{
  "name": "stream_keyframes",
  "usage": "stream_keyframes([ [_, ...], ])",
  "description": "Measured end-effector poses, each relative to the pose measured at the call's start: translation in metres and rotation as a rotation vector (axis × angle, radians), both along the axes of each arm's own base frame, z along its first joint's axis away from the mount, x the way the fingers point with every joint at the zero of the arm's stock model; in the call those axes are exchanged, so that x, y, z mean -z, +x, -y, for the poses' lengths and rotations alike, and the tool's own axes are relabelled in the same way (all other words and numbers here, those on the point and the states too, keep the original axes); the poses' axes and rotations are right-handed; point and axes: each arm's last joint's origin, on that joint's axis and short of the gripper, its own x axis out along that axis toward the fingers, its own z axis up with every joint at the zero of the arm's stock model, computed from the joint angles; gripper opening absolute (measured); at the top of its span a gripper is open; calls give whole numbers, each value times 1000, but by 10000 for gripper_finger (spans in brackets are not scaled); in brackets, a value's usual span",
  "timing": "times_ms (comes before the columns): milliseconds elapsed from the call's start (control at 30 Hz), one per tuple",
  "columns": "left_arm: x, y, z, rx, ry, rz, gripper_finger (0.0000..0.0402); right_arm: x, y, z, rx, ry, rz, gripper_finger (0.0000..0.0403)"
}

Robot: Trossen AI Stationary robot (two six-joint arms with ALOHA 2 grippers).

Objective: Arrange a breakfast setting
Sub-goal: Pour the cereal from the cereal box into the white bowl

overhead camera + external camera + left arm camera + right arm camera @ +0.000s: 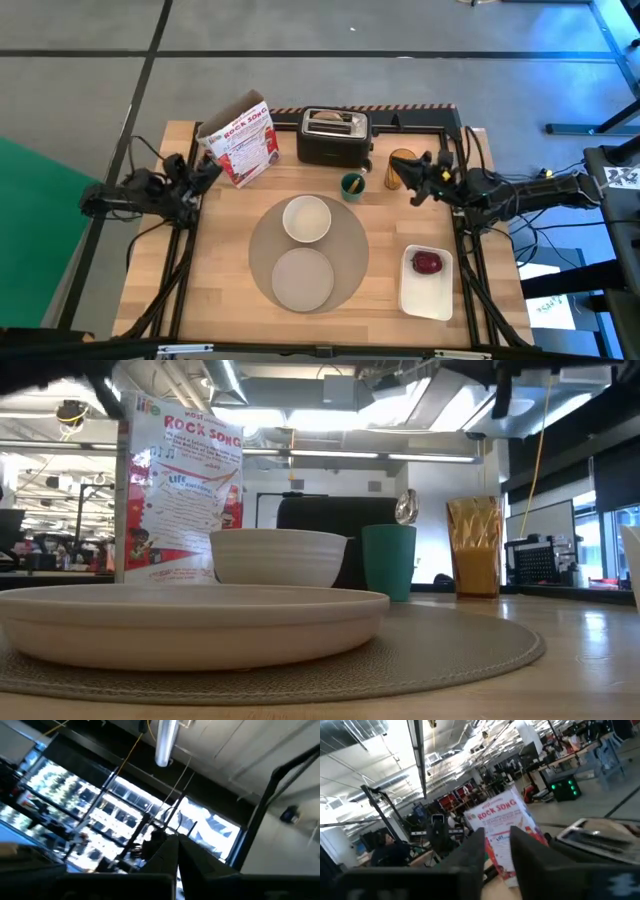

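A round grey-beige placemat [350, 262] lies at the table's middle. On it stand a white bowl [307, 218] at the far side and a small white plate [303, 277] at the near side; both show in the low view [278, 556] [190, 622]. An amber cup [401, 167] stands at the far right. A small utensil [405, 507] sticks up out of a green cup [352, 185]. A red apple [427, 263] lies on a white tray. A bagel [335, 117] sits in the toaster's slots. My left gripper [207, 170] is shut at the far left. My right gripper [418, 182] is open beside the amber cup.
A black toaster [335, 140] stands at the far middle. A "Rock Song" box [241, 139] stands upright to its left. The white rectangular tray [426, 297] lies at the near right. Bare wood shows at the near left and around the placemat.
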Motion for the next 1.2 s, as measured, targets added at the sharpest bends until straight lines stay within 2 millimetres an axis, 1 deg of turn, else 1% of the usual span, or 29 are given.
stream_keyframes([
  [100, -35, -3, 0, -64, 114, -122, 7, -14, 1, 0, 12, -42, -19, 143],
  [200, -69, -2, -2, -130, 177, -263, 11, -22, 1, 1, 47, -58, -98, 187],
  [267, -88, 0, -2, -165, 234, -375, 22, -27, 0, 1, 65, -63, -152, 208],
  [333, -103, 6, -3, -214, 279, -510, 41, -30, -1, 2, 73, -67, -195, 224],
  [433, -115, 10, -6, -330, 312, -727, 86, -29, -1, 2, 73, -71, -220, 235],
  [500, -123, 11, -8, -403, 313, -811, 122, -29, -1, 2, 73, -71, -226, 237],
  [633, -147, 5, -12, -549, 294, -832, 199, -27, -1, 2, 67, -58, -230, 238],
  [733, -165, -8, -14, -641, 262, -808, 252, -27, 0, 1, 58, -53, -236, 238],
  [800, -167, -17, -16, -686, 223, -831, 280, -25, 0, 1, 57, -54, -248, 238],
  [967, -145, -30, -17, -705, 143, -970, 327, -25, 0, 1, 57, -55, -258, 238],
  [1100, -126, -29, -17, -705, 96, -1060, 346, -22, 0, 1, 57, -58, -283, 238],
  [1200, -110, -26, -17, -686, 3, -1080, 355, -21, 0, 1, 57, -60, -294, 238],
])
